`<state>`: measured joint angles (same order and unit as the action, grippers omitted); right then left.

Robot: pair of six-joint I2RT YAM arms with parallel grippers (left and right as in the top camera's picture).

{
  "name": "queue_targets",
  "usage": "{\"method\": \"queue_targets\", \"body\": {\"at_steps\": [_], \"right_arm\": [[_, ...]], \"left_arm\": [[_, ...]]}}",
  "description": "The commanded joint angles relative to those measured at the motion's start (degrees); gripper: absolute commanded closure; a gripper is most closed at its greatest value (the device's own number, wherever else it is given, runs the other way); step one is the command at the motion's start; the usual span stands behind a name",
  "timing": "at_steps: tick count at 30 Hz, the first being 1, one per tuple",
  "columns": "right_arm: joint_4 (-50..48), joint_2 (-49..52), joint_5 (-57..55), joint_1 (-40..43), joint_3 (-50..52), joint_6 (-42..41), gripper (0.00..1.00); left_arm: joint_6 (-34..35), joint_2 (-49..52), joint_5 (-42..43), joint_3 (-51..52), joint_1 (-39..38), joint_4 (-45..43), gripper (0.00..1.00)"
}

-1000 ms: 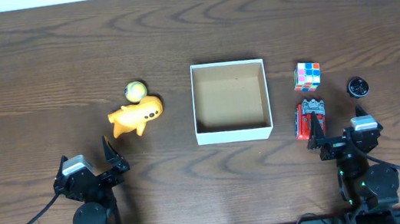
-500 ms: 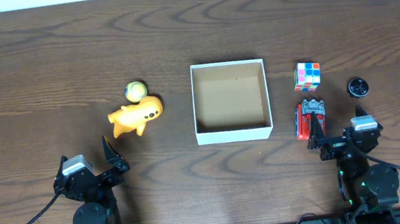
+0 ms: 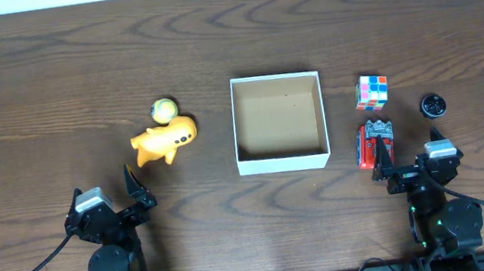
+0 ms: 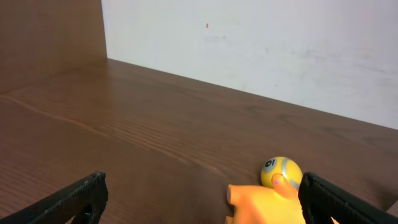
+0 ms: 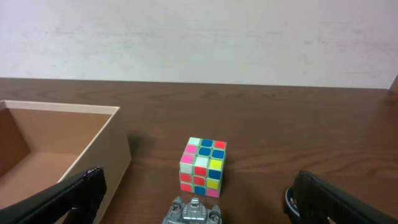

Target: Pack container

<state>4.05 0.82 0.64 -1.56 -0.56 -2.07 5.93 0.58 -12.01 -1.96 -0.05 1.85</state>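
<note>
**A:** Nothing has moved since the earlier frame. Both arms and every item lie just as they did.

**B:** Where is the container?

**A:** The container (image 3: 283, 161) sits in the middle of the worktop (image 3: 47, 77). It is upright and open on top, with white walls, and its brown inside has nothing in it. It lies between the two groups of toys and apart from both.

**B:** What's on the left?

**A:** An orange toy (image 3: 165, 141) lies on its side, well apart from the container. A ball (image 3: 163, 109) lies just beyond it. I cannot tell whether the two touch.

**B:** And on the right?

**A:** A cube (image 3: 371, 91) stands near the container's far right corner. A red toy (image 3: 375, 141) lies just nearer than the cube. A black disc (image 3: 433, 107) lies further right, apart from both.

**B:** How do the jaws stand?

**A:** The left jaws are spread wide at the near edge and hold nothing. They point towards the orange toy and ball without touching them. The right jaws are also spread wide and hold nothing. They are well above the worktop at the near edge. The red toy's grey end is just ahead between them, and the cube is beyond it.
</note>
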Motion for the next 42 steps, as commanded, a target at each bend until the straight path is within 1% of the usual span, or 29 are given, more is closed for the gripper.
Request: {"method": "queue_targets", "body": {"at_steps": [1, 31, 34, 38, 42], "right_arm": [[0.0, -0.5, 0.3, 0.5, 0.2, 0.9, 0.01], [0.0, -0.5, 0.3, 0.5, 0.2, 0.9, 0.01], [-1.5, -0.5, 0.3, 0.5, 0.2, 0.8, 0.01], [0.0, -0.5, 1.0, 0.4, 0.2, 0.9, 0.01], [-2.6, -0.4, 2.3, 0.4, 0.2, -0.6, 0.01]], "left_arm": [[-0.6, -0.3, 0.0, 1.7, -0.1, 0.9, 0.02], [-0.6, -0.3, 0.0, 1.7, -0.1, 0.9, 0.02], [-0.6, -0.3, 0.0, 1.7, -0.1, 0.9, 0.02], [-0.6, -0.3, 0.0, 1.7, -0.1, 0.9, 0.02], [-0.6, -0.3, 0.0, 1.7, -0.1, 0.9, 0.02]]}}
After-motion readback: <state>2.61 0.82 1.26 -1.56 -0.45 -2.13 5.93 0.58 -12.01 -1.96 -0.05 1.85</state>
